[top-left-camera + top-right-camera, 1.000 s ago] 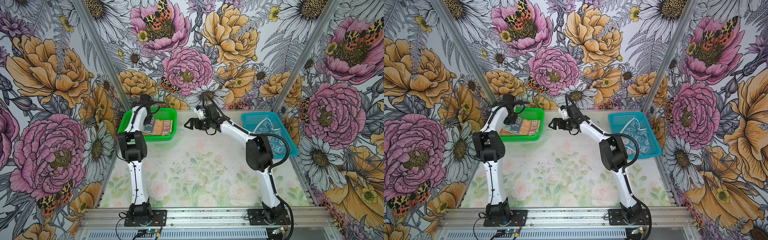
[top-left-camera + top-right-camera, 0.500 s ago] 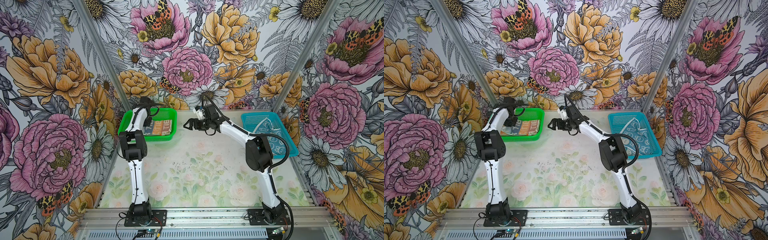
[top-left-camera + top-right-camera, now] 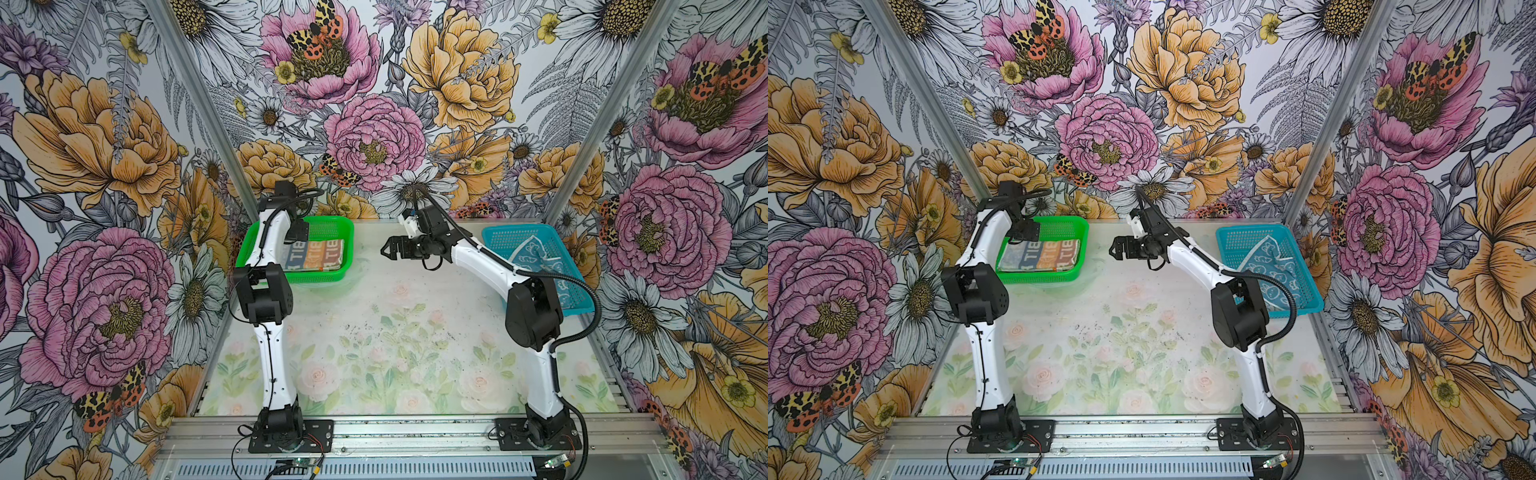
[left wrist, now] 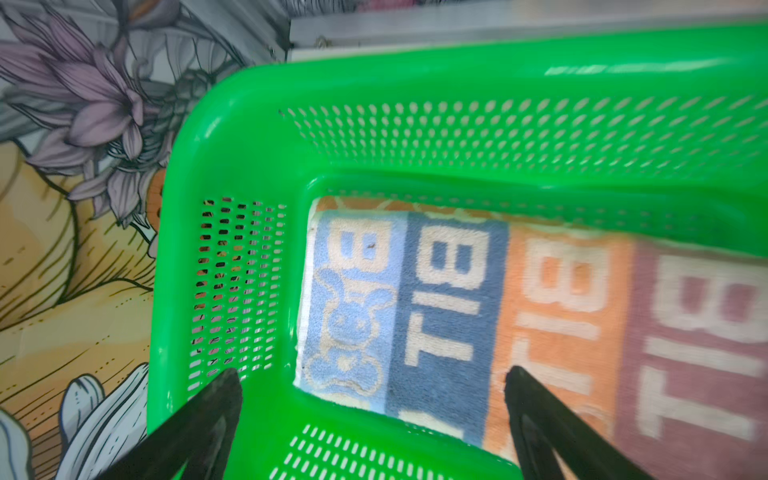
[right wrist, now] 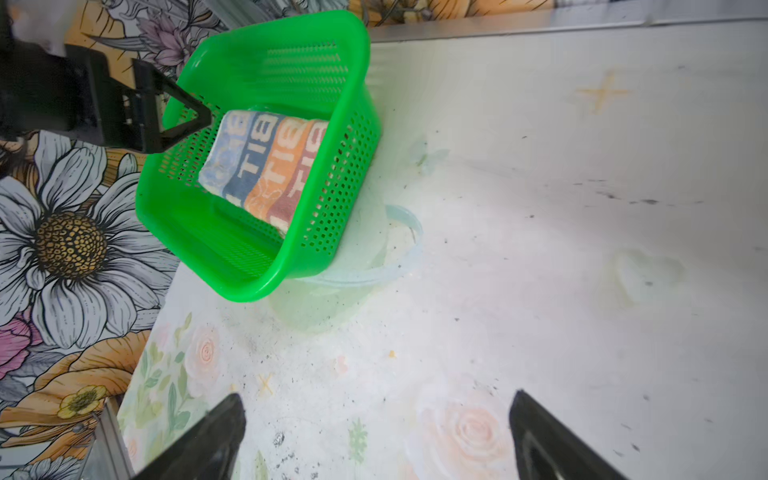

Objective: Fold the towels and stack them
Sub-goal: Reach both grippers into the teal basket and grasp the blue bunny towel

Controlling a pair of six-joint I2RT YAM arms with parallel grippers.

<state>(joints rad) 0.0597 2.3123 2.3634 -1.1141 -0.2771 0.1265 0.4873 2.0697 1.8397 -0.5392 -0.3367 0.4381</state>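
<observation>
A folded towel (image 3: 318,255) (image 3: 1040,255) with blue, orange and maroon lettered stripes lies in the green basket (image 3: 316,277) (image 3: 1038,276). In the left wrist view an orange edge (image 4: 361,203) shows beneath the folded towel (image 4: 457,324). My left gripper (image 3: 297,232) (image 3: 1025,228) (image 4: 372,374) hangs open just above the basket's near-wall corner, holding nothing. A blue towel (image 3: 536,253) (image 3: 1271,266) with white rabbits lies crumpled in the blue basket (image 3: 515,227) (image 3: 1250,228). My right gripper (image 3: 386,251) (image 3: 1115,249) (image 5: 377,397) is open and empty over the bare mat, pointing toward the green basket (image 5: 249,286).
The floral mat (image 3: 395,332) covers the table between the two baskets. Floral walls and metal posts close in the back and sides. A faint clear ring (image 5: 374,266) lies on the mat beside the green basket.
My left gripper has gone from shut to open over the green basket and rose slightly, leaving the striped towel lying there. The right arm has moved a little to the right, away from the green basket.
</observation>
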